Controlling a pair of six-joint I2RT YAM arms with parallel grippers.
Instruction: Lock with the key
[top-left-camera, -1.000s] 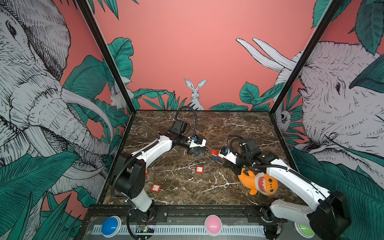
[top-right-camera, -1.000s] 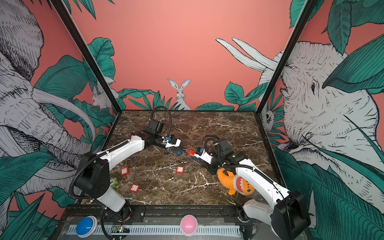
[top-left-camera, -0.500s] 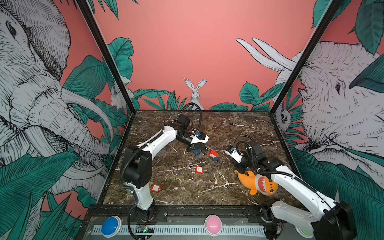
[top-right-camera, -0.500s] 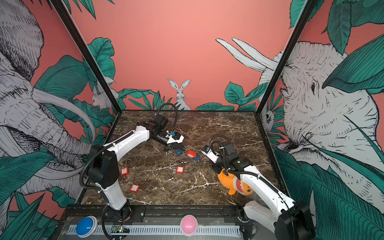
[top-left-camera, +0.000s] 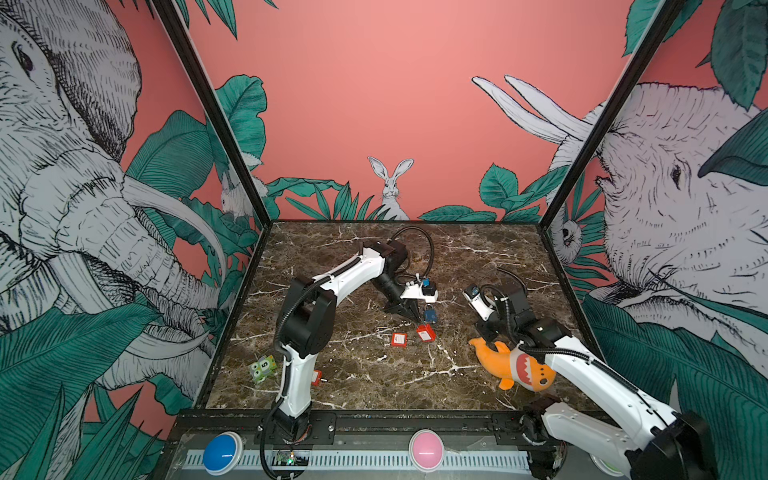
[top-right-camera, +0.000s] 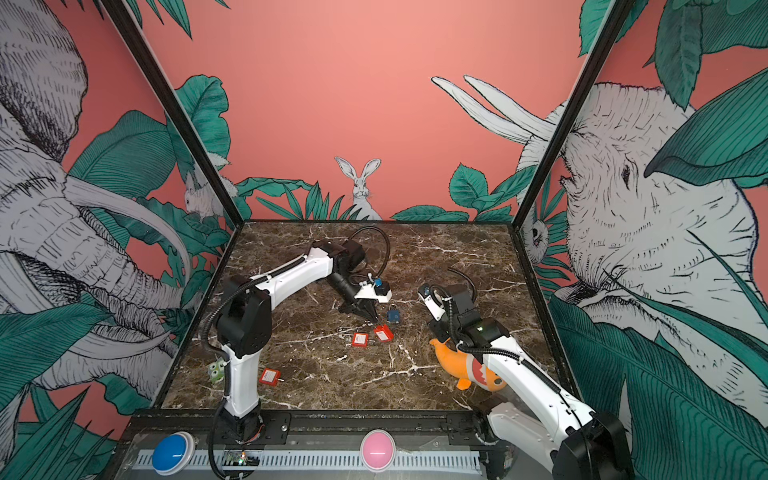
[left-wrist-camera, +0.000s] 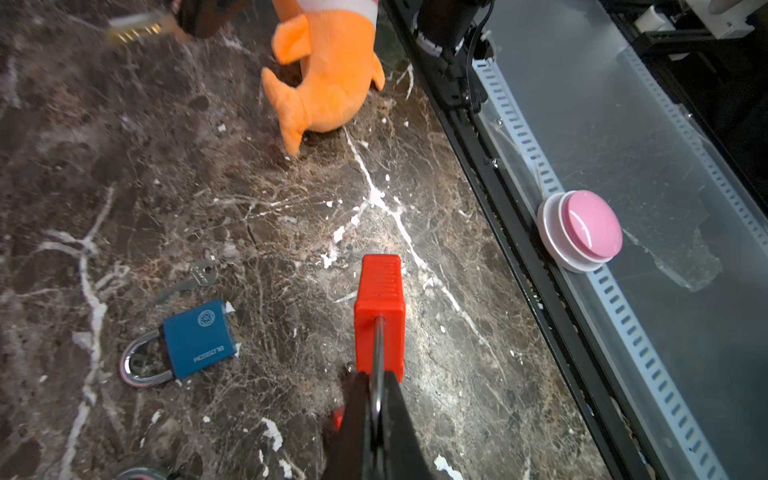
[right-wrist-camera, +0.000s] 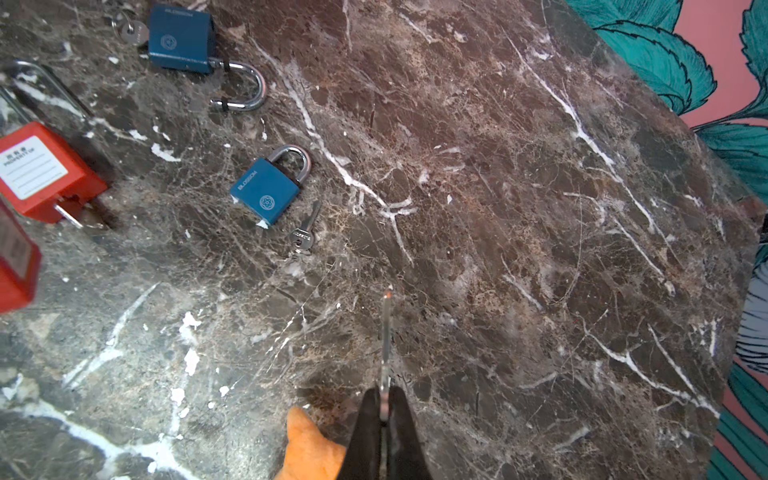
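Where marble (left-wrist-camera: 208, 166) gleams, boxy blue padlock (left-wrist-camera: 199, 336) lies.

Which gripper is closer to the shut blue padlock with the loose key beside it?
Left. The left gripper, shut on a red padlock's shackle, sits just beside the blue padlock. The right gripper, shut on a key, is farther off, by the orange plush's tail.

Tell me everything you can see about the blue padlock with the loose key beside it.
The blue padlock has a squarish blue body, metal by its look, printed BLOSSOM with a round emblem, pale chips at its bottom corners. Its silvery shackle looks closed. It lies flat on the marble table, a small silver key just off its base, apart. Nothing else touches it.
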